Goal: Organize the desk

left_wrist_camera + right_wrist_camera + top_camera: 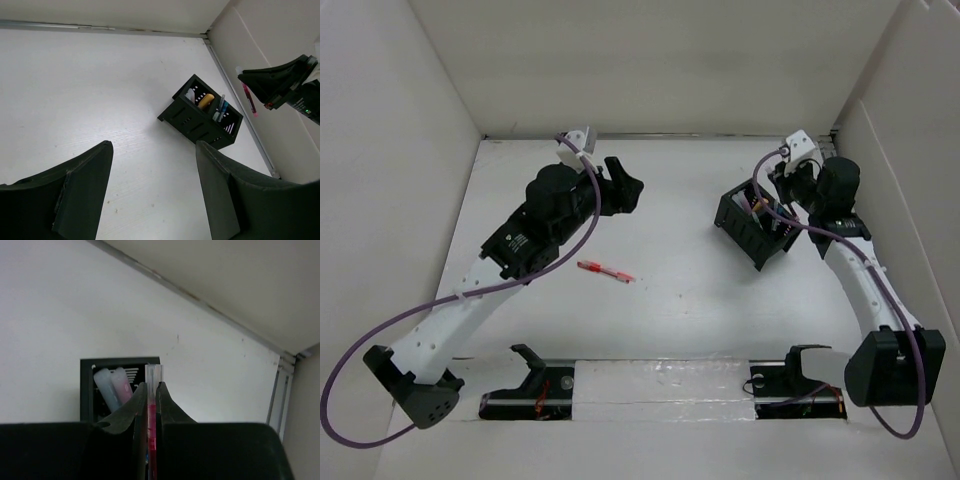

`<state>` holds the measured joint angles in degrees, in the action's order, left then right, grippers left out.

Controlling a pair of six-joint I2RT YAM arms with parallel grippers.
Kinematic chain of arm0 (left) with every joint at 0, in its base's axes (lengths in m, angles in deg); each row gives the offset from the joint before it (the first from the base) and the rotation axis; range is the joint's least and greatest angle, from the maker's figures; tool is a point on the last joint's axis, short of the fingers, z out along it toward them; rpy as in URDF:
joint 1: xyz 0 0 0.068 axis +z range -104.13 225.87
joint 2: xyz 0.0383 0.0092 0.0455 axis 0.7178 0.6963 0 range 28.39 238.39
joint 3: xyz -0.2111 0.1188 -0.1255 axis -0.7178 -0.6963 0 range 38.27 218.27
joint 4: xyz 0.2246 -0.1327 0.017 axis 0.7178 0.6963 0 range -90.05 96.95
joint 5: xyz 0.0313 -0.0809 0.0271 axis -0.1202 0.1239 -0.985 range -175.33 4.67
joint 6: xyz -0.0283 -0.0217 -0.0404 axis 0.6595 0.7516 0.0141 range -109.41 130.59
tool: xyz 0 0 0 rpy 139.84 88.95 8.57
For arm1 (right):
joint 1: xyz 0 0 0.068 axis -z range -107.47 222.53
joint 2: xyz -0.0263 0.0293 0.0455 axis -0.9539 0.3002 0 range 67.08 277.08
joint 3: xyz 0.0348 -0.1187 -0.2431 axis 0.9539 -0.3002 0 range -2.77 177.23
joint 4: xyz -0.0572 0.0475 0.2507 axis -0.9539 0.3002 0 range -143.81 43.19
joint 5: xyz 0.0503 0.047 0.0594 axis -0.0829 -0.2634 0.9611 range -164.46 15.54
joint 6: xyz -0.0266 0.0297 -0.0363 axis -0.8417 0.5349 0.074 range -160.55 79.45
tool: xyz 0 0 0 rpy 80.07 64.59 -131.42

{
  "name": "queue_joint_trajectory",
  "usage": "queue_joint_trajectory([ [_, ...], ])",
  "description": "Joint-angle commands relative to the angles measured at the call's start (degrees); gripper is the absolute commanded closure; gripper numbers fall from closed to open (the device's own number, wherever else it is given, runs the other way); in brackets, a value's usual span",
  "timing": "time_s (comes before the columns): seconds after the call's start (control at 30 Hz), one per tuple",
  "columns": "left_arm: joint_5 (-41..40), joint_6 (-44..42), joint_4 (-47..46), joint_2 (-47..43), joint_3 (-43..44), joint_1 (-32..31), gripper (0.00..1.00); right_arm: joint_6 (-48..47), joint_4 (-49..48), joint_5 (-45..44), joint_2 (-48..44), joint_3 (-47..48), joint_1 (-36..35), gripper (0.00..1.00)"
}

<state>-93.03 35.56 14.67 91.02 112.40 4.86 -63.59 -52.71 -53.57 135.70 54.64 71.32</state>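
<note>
Step in hand: pen drop-off. Slim pink pen w/ clear cap (153, 374) is pinched upright in R gripper (151, 385), jaws narrow on it, apparently over black slotted plastic holder box (752, 228) at approx 2 o'clock on flat white desk (700, 300). L gripper (153, 150) is held wide, empty. Next: pen to be lowered into a free slot, then released. Thin red pen (605, 270) is seen loose at 9 o'clock of desk centre, probably to be fetched after.

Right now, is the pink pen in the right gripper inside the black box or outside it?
Outside. The right gripper holds the pen, and the left wrist view shows it apart from the box.
</note>
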Motion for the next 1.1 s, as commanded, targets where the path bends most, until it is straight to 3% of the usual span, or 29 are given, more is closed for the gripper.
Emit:
queue_joint_trajectory([
  [0.0, 0.7, 0.9, -3.8, 0.2, -1.3, 0.2, 0.38, 2.7, -7.8, 5.3, 1.3, -3.0, 3.1, 1.0],
  [0.23, -0.2, 1.2, -2.9, -0.8, -2.4, 0.2, 0.38, 6.1, -19.5, 13.5, 4.9, -6.5, 4.7, 1.0],
  [0.33, -0.7, 1.8, -2.2, -2.2, -4.0, 0.2, 0.38, 11.3, -31.9, 16.7, 5.9, -11.2, 4.7, 1.0],
  [0.73, -1.7, 1.5, -1.4, -3.2, -4.7, 0.2, 0.38, 21.9, -55.1, 15.9, 4.3, -27.0, 7.3, 0.99],
  [0.87, -1.3, 1.5, -1.8, -2.5, -4.3, 0.2, 0.38, 21.1, -49.3, 13.0, -2.6, -28.3, 8.8, 0.73],
  [0.9, -1.0, 1.6, -2.1, -2.3, -4.3, 0.2, 0.38, 20.3, -47.1, 12.7, -3.9, -27.0, 8.8, 0.58],
  [1.0, -0.6, 1.6, -2.7, -1.9, -4.3, 0.2, 0.38, 16.1, -36.6, 11.6, -8.6, -22.9, 8.8, 0.35],
  [1.07, -0.6, 1.7, -2.9, -1.7, -4.2, 0.2, 0.38, 12.9, -28.3, 10.1, -10.0, -20.4, 8.8, 0.29],
])
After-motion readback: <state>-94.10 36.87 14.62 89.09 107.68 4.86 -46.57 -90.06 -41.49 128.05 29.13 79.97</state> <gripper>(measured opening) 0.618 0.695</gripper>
